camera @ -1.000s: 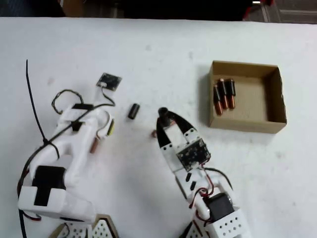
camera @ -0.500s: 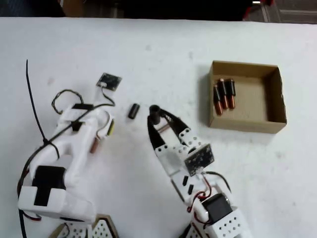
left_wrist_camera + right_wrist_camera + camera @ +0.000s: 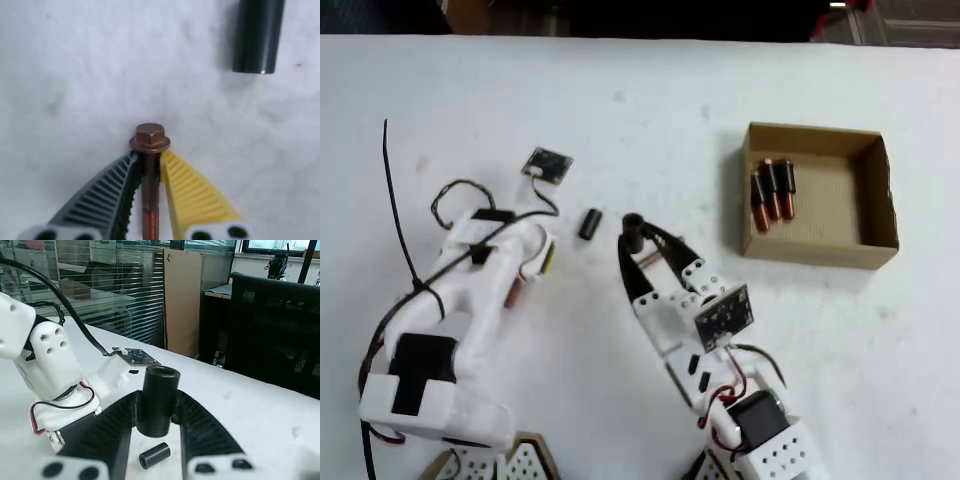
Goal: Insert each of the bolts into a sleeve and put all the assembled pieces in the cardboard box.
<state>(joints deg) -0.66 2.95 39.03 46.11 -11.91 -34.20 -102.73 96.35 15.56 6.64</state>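
So we've got the left gripper [image 3: 149, 159] pinching a copper bolt [image 3: 149, 138] by its shank, with the head poking out past the tips. Our right gripper [image 3: 157, 412] is clamped on a black sleeve [image 3: 159, 390], held upright. A loose sleeve [image 3: 589, 224] lies on the table between the two grippers. Farther off, the cardboard box [image 3: 820, 252] holds three assembled pieces [image 3: 772, 190] side by side.

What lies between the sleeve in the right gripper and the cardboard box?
Nothing: in the high view, bare table separates the held sleeve in the right gripper from the cardboard box.
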